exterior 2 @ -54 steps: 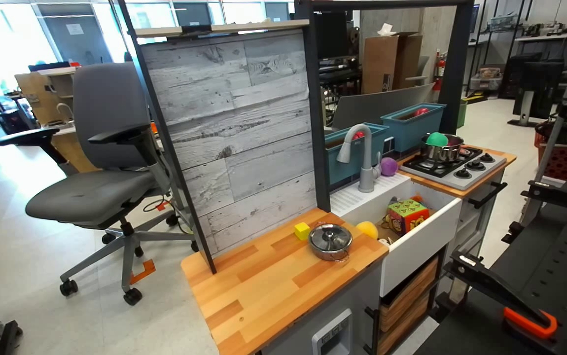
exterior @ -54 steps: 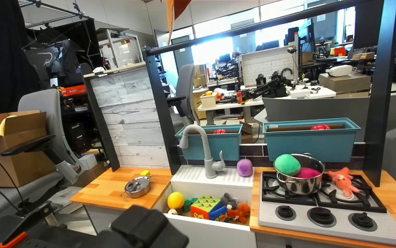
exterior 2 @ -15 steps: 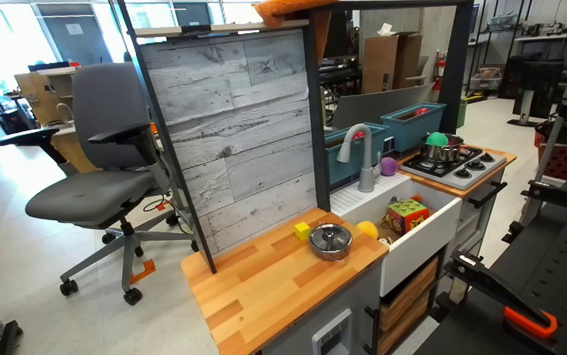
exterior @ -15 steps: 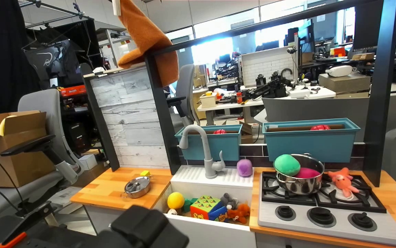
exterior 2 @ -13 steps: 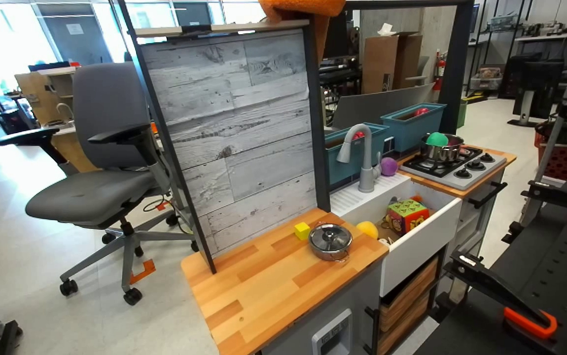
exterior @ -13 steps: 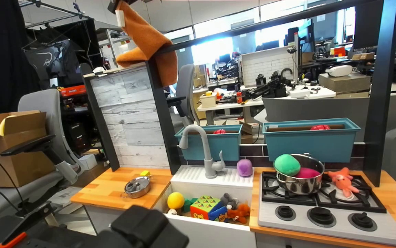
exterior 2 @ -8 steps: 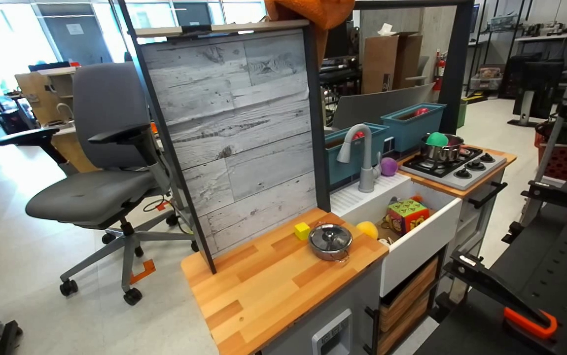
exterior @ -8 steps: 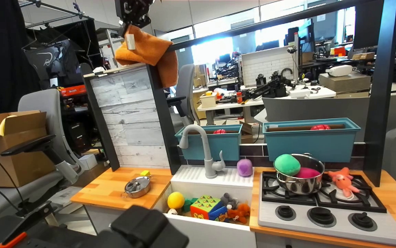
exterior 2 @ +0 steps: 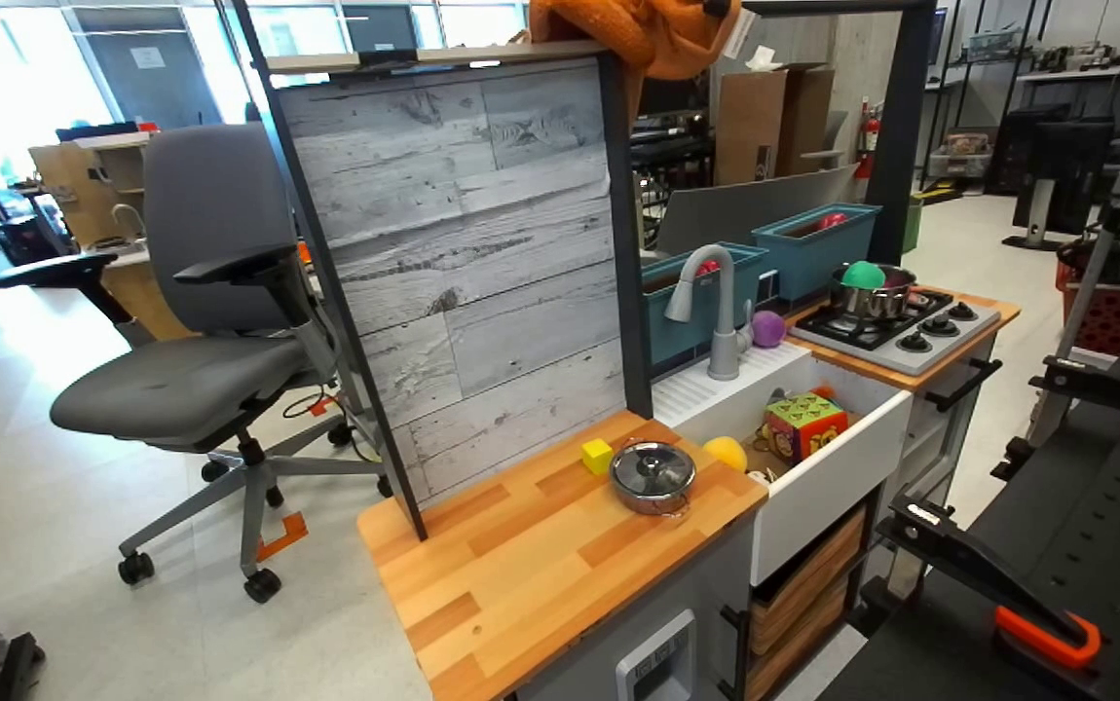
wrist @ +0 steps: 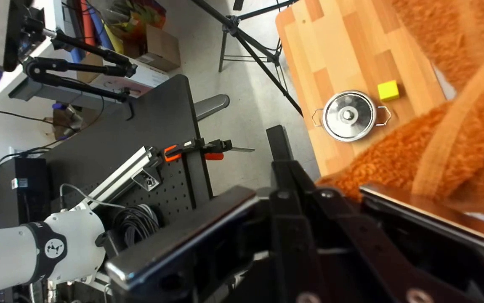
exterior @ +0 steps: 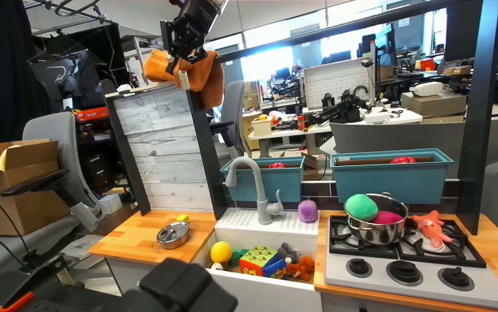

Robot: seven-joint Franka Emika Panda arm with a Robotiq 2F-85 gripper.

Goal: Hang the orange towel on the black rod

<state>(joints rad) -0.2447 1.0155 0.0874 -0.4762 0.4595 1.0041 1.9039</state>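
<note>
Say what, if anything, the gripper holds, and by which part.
Cannot be told for certain: the towel bunches at the gripper, white tag close by, but no clear pinch shows.

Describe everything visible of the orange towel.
The orange towel looks fuzzy, with a smoother band showing in the wrist view and a pale tag. It lies crumpled over one end of the black rod, a flap hanging below; another part seems to rest on the wooden ledge. The nearly closed gripper reaches over it, apparently touching but not clamping.
</note>
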